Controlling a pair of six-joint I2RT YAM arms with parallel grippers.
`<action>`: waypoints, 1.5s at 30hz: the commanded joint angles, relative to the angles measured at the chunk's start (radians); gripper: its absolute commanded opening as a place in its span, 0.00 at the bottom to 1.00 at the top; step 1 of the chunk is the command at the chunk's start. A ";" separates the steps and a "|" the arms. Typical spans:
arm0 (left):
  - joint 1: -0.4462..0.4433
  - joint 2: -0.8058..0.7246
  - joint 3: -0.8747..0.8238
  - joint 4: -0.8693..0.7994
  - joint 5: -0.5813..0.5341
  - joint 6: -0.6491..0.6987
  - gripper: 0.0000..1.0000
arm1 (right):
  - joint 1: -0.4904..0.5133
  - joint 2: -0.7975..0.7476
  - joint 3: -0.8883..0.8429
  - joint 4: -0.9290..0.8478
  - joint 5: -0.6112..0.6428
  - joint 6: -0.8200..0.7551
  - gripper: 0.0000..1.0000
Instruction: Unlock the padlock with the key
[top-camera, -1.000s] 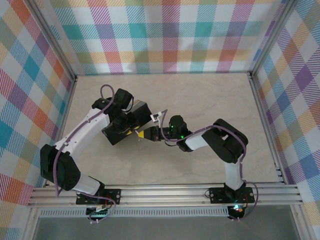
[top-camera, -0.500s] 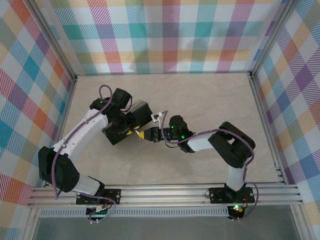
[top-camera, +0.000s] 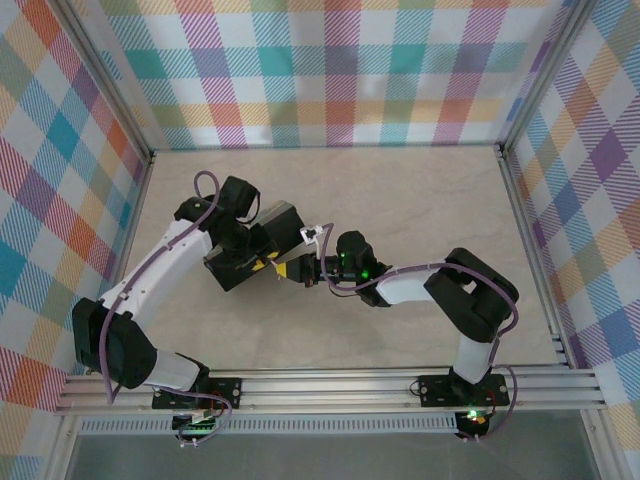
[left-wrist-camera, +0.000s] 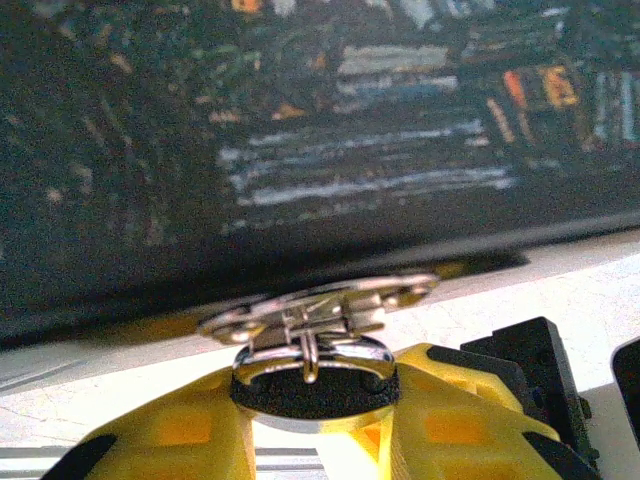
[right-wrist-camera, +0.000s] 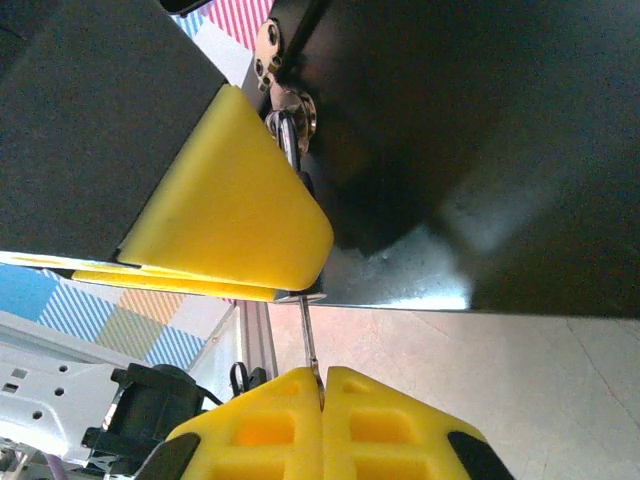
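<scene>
On the tabletop (top-camera: 430, 200), left of centre, a dark box (top-camera: 240, 262), with both arms meeting at its right side.

Through the left wrist camera: left gripper (left-wrist-camera: 315, 425) clamped on the padlock (left-wrist-camera: 312, 383), yellow fingers (left-wrist-camera: 165, 435) pressed to either side of the small dark body with its silver rim. Just above, the shackle threaded through a silver hasp (left-wrist-camera: 320, 305) at the lower edge of the box's printed side, the padlock thus hanging right against the box.

Through the right wrist camera: right gripper (right-wrist-camera: 322, 385) pinched together on the key (right-wrist-camera: 309, 340), a thin metal blade seen edge-on, rising from the fingertips toward the underside of the left gripper's yellow finger. Tip of the key hidden there; impossible to tell whether seated in the keyhole. Beside that finger, a sliver of silver padlock against the black wall of the box.
</scene>
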 joint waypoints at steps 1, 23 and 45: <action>0.003 -0.030 -0.024 -0.013 0.074 -0.011 0.00 | 0.013 -0.009 0.068 0.121 0.023 -0.041 0.00; 0.015 -0.014 -0.005 -0.019 0.082 0.019 0.00 | 0.046 -0.035 0.102 0.279 -0.065 -0.066 0.00; 0.018 0.036 0.064 -0.050 0.118 0.061 0.00 | -0.014 -0.008 0.049 0.335 -0.130 -0.088 0.00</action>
